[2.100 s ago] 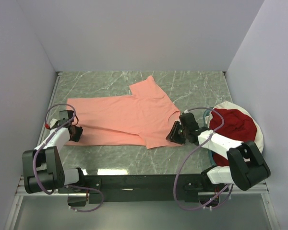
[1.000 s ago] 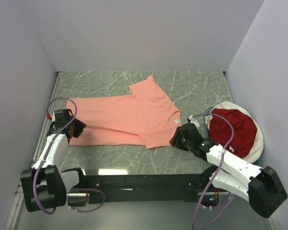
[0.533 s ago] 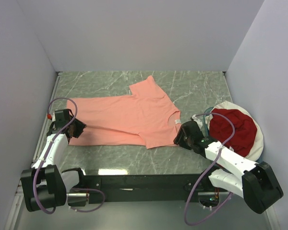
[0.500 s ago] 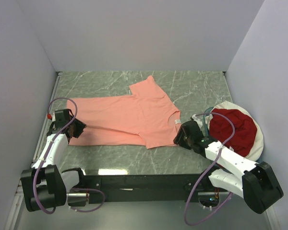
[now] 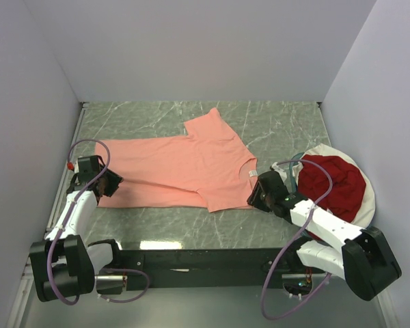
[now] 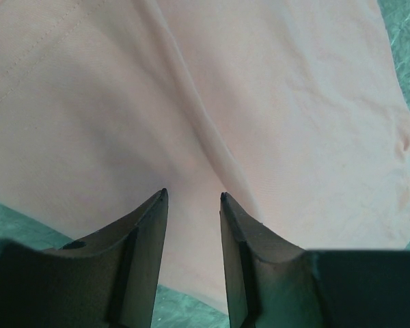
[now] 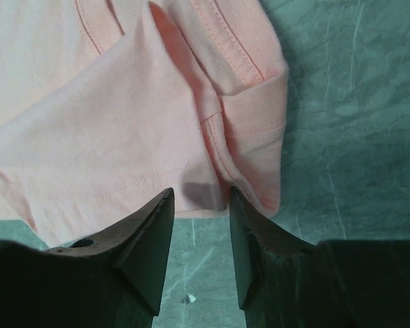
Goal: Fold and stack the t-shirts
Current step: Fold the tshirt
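Note:
A salmon-pink t-shirt (image 5: 178,167) lies spread flat on the green marbled table (image 5: 280,123), its white neck label (image 5: 251,175) at the right end. A dark red t-shirt (image 5: 331,184) is bunched in the basket at right. My left gripper (image 5: 108,183) sits low over the pink shirt's near-left corner. In the left wrist view it (image 6: 194,195) is open, its tips just left of a crease in the cloth (image 6: 260,102). My right gripper (image 5: 255,195) is at the shirt's near-right edge. In the right wrist view it (image 7: 201,193) is open, and the sleeve hem (image 7: 109,137) lies just at its tips.
A white-rimmed round basket (image 5: 369,198) stands at the right edge of the table, close behind my right arm. White walls close in the left, back and right sides. Bare marbled table (image 7: 355,102) shows to the right of the shirt's edge.
My right arm has shifted a little, bringing the gripper up against the shirt's near-right edge, and its jaws have widened slightly. The left arm has risen and shifted a little; the shirts have not moved.

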Robot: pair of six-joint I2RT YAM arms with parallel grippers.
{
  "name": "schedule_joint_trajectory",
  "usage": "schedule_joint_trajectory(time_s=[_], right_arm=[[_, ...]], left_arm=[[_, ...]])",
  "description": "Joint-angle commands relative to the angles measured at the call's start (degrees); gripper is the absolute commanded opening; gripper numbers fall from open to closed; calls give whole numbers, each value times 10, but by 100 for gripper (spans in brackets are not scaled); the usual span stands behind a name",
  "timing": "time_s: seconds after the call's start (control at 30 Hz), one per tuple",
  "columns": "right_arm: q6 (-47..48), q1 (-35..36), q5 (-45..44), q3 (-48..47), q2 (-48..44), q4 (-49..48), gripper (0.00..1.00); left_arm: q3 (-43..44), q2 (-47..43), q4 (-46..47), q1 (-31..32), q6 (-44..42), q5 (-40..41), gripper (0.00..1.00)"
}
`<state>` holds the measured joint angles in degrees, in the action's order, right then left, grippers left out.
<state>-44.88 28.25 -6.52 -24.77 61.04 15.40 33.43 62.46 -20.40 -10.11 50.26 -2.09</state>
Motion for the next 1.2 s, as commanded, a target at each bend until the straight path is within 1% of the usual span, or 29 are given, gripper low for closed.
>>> schedule_joint_trajectory(time_s=[0.0, 0.07, 0.17, 0.2, 0.3, 0.33, 0.4, 0.53, 0.67, 0.97, 1.17], right_arm=[[6, -5, -10, -26, 7, -23, 43], [6, -4, -10, -30, 7, -23, 41], [9, -6, -10, -37, 5, -22, 33], [12, -5, -10, -40, 10, -22, 27], [17, -5, -9, -52, 20, -17, 14], [18, -6, -7, -55, 22, -17, 6], [20, -6, -2, -64, 25, -17, 1], [25, -7, 7, -85, 32, -15, 0], [33, -13, 14, -134, 51, -11, 0], [45, -67, 63, -263, 173, -24, 0], [33, -108, 124, -327, 263, -44, 0]], left_arm=[[3, -1, 12, -2, -9, -5, 43], [4, -1, 12, -2, -9, -4, 43], [4, -1, 12, -3, -9, -5, 43], [4, -1, 12, -3, -9, -5, 43], [4, 1, 12, -2, -8, -6, 43], [4, 2, 14, -3, -8, -5, 43], [4, 3, 14, -2, -7, -5, 43], [5, 5, 16, -2, -6, -5, 43], [7, 13, 20, -3, -3, -9, 43], [11, 44, 36, -1, 7, -18, 43], [17, 61, 41, -2, 9, -20, 43]])
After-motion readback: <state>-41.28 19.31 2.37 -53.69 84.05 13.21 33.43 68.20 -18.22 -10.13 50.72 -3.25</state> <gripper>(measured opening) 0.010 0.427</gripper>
